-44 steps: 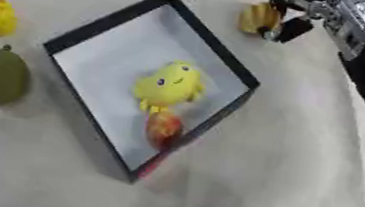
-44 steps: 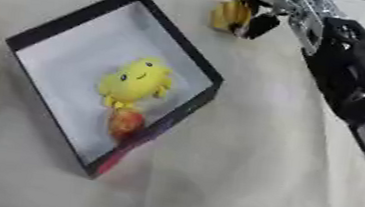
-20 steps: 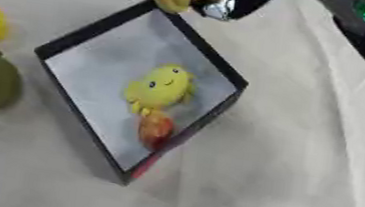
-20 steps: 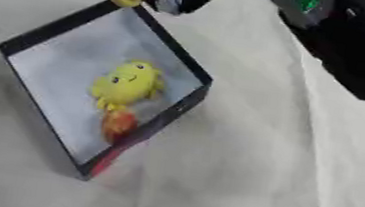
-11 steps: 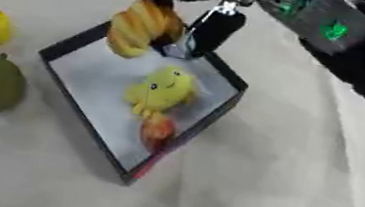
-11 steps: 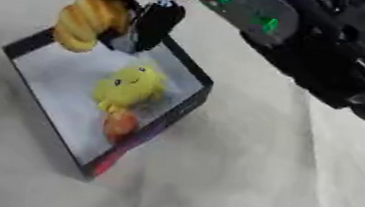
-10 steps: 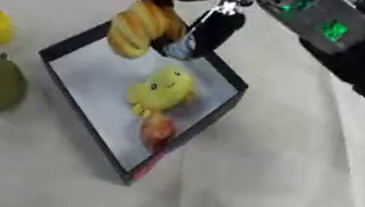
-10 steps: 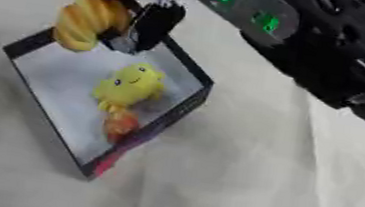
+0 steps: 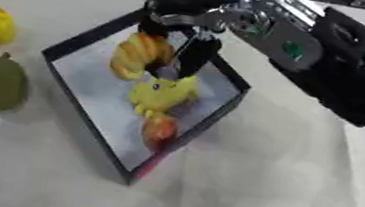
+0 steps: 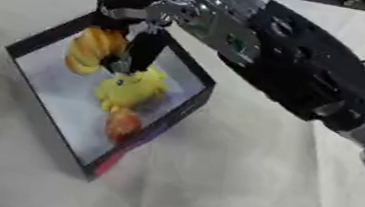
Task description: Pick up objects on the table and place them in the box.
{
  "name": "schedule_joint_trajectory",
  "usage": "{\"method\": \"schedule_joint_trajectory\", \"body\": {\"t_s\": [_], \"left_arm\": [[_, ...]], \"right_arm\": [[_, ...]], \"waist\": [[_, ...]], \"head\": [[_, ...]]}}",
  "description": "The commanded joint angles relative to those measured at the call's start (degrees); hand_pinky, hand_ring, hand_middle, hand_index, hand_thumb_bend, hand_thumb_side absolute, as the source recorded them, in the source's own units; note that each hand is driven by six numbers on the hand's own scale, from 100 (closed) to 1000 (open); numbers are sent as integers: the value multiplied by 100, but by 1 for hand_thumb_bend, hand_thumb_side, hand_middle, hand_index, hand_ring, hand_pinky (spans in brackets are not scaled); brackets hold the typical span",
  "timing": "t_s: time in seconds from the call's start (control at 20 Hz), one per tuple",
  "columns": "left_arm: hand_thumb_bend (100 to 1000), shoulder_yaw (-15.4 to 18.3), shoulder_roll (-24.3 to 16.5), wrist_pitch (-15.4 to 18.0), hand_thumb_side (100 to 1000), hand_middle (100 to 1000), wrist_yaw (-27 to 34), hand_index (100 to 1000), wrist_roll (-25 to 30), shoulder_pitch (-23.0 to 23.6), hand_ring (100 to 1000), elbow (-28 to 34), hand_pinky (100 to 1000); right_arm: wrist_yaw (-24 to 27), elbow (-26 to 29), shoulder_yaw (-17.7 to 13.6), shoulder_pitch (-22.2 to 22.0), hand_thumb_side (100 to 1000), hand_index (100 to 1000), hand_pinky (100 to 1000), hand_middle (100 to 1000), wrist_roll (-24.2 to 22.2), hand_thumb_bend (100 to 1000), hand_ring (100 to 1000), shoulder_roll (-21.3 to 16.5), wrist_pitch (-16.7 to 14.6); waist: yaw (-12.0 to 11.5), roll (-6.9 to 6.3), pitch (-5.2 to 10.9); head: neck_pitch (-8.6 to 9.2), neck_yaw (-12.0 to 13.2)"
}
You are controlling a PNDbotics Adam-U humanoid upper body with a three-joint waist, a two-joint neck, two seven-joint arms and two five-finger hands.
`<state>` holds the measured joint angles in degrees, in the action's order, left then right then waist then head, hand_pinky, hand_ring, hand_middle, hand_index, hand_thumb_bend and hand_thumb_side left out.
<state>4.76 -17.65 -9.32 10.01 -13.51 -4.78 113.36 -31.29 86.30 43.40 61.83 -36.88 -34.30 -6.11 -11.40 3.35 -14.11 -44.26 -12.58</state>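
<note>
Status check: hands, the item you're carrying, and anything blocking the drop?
Right robot hand shut on croissant, above the box. Left robot hand not in view. Yellow toy and red fruit already inside, close beside the drop spot.

No readable text anywhere.
No words, labels, brand names or numbers can be made out on the box (image 9: 84, 44), the objects or the bench (image 9: 262, 196).

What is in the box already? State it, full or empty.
Neither: the box holds a yellow toy and a reddish fruit. The right hand holds a croissant-like pastry over bare floor inside.
</note>
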Motion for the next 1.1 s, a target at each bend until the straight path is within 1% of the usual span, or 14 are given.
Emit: {"method": "schedule_joint_trajectory", "body": {"t_s": [0.05,0.1,0.15,0.2,0.25,0.3,0.35,0.4,0.5,0.65,0.75,0.8,0.95,1.1], "left_arm": [[137,41,-109,6,939,737,-29,824,-13,-60,716,104,896],[137,40,-107,2,939,737,-30,824,-12,-62,716,103,896],[138,39,-105,0,939,737,-31,824,-11,-63,716,102,896],[138,38,-102,-3,939,737,-31,824,-9,-65,716,101,896],[138,38,-100,-4,939,737,-32,824,-8,-68,716,101,896],[138,38,-99,-5,939,737,-32,824,-8,-70,716,101,897],[138,38,-98,-6,939,737,-32,824,-7,-72,716,101,897],[138,38,-97,-6,939,737,-32,824,-6,-73,715,101,897],[138,38,-96,-6,939,737,-32,824,-5,-74,715,101,897],[138,41,-97,-6,939,737,-31,823,-8,-67,715,99,897],[138,39,-95,-7,939,737,-31,823,-5,-65,715,98,897],[138,40,-97,-7,939,737,-31,824,-5,-62,715,97,897],[138,43,-102,-4,938,737,-31,823,-6,-50,714,95,897],[137,42,-103,-4,937,737,-29,823,-4,-36,714,90,897]], "right_arm": [[-210,-256,-62,10,478,648,744,496,-6,156,619,69,-167],[-245,-321,-59,-22,483,663,747,511,-20,172,632,100,-216],[-265,-368,-56,-47,492,701,754,549,-40,201,671,123,-263],[-275,-400,-54,-68,498,722,761,570,-65,220,692,138,-306],[-272,-425,-51,-84,501,774,788,633,-97,260,742,149,-343],[-251,-443,-48,-98,502,788,795,652,-144,271,754,158,-380],[-230,-455,-52,-105,502,788,795,652,-188,271,754,163,-409],[-201,-466,-45,-117,494,858,833,746,-258,316,808,167,-444],[-136,-490,-42,-134,481,893,866,810,-442,351,860,163,-496],[-108,-491,-87,-143,460,921,888,829,-659,383,880,143,-463],[-157,-479,-115,-142,460,939,916,840,-701,433,905,130,-353],[-184,-453,-127,-138,467,947,928,843,-683,459,913,121,-299],[-201,-308,-162,-127,474,963,939,844,-508,457,915,71,-173],[-69,-128,-207,-117,459,962,942,837,-357,458,906,-6,-54]], "waist": [[-12,25,129],[-13,27,121],[-14,30,115],[-14,32,111],[-14,33,108],[-14,34,106],[-13,34,105],[-12,33,105],[-9,32,108],[7,29,117],[16,25,125],[20,22,130],[31,12,145],[51,-3,170]], "head": [[15,7],[15,4],[15,2],[15,0],[15,1],[15,2],[15,3],[15,0],[15,-2],[15,6],[15,3],[15,3],[15,14],[15,19]]}}
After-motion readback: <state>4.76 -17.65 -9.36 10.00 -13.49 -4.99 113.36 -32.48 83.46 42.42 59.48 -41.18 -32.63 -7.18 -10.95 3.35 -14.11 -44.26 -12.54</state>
